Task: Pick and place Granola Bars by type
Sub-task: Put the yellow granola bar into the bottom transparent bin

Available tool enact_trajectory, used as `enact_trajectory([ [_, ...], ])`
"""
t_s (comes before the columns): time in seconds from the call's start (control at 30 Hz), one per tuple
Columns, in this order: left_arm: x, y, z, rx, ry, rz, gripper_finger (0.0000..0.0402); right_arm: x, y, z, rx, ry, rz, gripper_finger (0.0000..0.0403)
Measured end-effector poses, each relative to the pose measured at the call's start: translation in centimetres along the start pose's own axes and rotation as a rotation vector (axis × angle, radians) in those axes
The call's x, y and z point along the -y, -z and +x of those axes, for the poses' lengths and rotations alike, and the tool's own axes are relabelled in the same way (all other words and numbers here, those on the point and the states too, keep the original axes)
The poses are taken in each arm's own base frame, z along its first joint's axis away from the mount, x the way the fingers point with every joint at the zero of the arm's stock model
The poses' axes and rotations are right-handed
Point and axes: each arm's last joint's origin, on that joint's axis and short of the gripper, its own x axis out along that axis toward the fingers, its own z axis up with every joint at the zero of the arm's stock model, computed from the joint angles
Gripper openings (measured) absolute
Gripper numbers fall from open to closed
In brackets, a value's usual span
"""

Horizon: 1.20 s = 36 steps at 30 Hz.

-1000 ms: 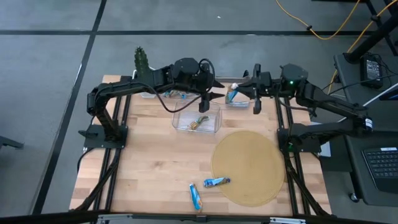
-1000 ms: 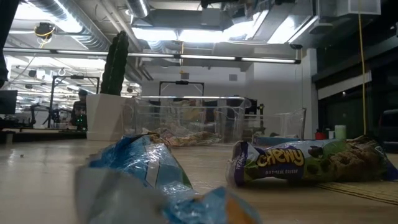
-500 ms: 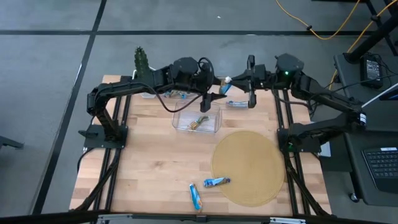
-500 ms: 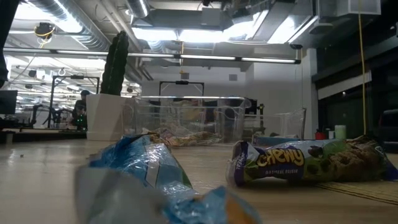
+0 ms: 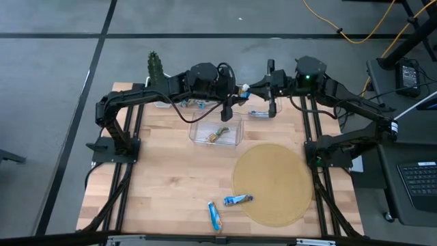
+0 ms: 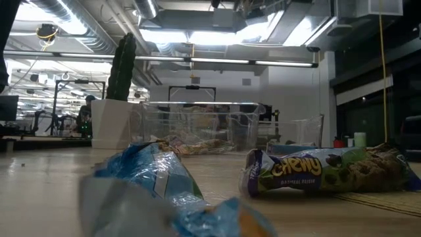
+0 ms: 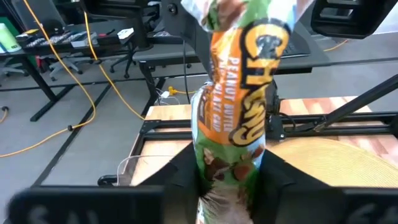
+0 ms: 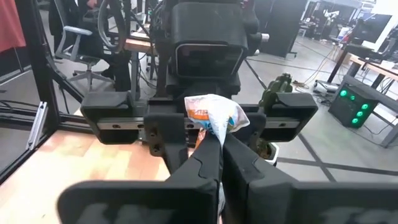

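One granola bar (image 5: pixel 244 89) in an orange and green wrapper hangs in the air over the table's far middle, between my two grippers. My left gripper (image 5: pixel 237 100) comes at it from the left and is shut on it (image 7: pixel 239 106). My right gripper (image 5: pixel 254 91) comes from the right and is shut on the bar's other end (image 8: pixel 214 115). Two blue bars (image 5: pixel 215 215) (image 5: pixel 237 199) lie flat near the table's near edge. In the low view they show as a blue bar (image 6: pixel 145 178) and a green-fronted bar (image 6: pixel 329 171). My left gripper (image 7: pixel 230 186) pinches the bar between its two fingers at the end nearest its wrist (image 7: pixel 229 177), level from the table's left. The rest of the bar sticks out beyond the fingers, clear of the table. My right gripper (image 8: pixel 217 162) pinches the crimped white end of the wrapper (image 8: pixel 214 127) between its two fingers, level from the table's right. The bar is lifted clear and spans the two grippers.
A clear bin (image 5: pixel 216 133) below the grippers holds a gold bar (image 5: pixel 220 133). A second bin (image 5: pixel 259 113) with one blue bar stands to the right, a third (image 5: pixel 167 104) at far left by a cactus (image 5: pixel 155 66). A round woven mat (image 5: pixel 273 183) lies right of centre.
My right gripper has moved toward the table's left, carrying the bar's white end with it, up to my left gripper. The bar now reaches between my left gripper's fingers.
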Motion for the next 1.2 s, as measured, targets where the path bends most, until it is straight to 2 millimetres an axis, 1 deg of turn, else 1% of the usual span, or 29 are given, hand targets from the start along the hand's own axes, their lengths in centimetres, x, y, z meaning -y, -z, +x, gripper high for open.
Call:
enact_trajectory([
  [0.1,-0.1,0.0,0.0,0.0,-0.004,0.0,0.0053,0.0,0.0,0.0,0.0,0.001,0.0,0.0009],
  [0.17,-0.1,0.0,0.0,0.001,-0.004,0.001,0.0035,0.0,0.0,0.0,0.0,-0.003,0.0,0.0017],
  [0.23,-0.1,0.0,0.0,0.0,-0.004,0.001,0.0024,-0.1,0.0,0.0,0.005,-0.026,0.0,0.003],
  [0.33,-0.1,0.0,0.0,0.001,-0.003,0.002,0.002,-0.2,-0.3,-0.5,0.02,-0.049,-0.003,0.0056],
  [0.43,-0.2,-0.1,-0.1,0.003,-0.009,0.003,0.0024,-0.5,-0.7,-1.5,0.03,-0.058,-0.007,0.0088],
  [0.5,-0.3,-0.1,-0.4,-0.001,-0.016,0.001,0.0025,-0.6,-1.1,-2.5,0.006,-0.042,-0.003,0.0109],
  [0.6,-0.5,-0.7,-1.5,0.016,-0.044,0.001,0.002,-0.6,-1.4,-4.3,-0.1,0.036,0.007,0.0133],
  [0.67,-0.6,-1.4,-2.9,0.037,-0.069,0.003,0.0017,-0.6,-1.1,-5.1,-0.199,0.089,0.0,0.0143],
  [0.77,-0.6,-1.9,-4.8,0.02,-0.088,0.004,0.0018,-0.9,-0.6,-6.4,-0.29,0.141,0.004,0.0148],
  [0.9,-0.6,-1.6,-6.1,-0.049,-0.1,-0.012,0.0021,-1.3,-0.4,-7.7,-0.341,0.171,0.01,0.0149],
  [1.07,-0.5,-0.9,-6.3,-0.123,-0.092,-0.015,0.0017,-1.5,-0.5,-8.3,-0.318,0.188,0.004,0.0149],
  [1.13,-0.7,-0.1,-6.1,-0.205,-0.105,-0.02,0.0017,-1.5,-0.3,-8.3,-0.321,0.189,0.003,0.0149],
  [1.2,-0.8,1.3,-5.5,-0.322,-0.094,-0.04,0.0019,-1.5,0.1,-8.0,-0.335,0.188,0.007,0.0149],
])
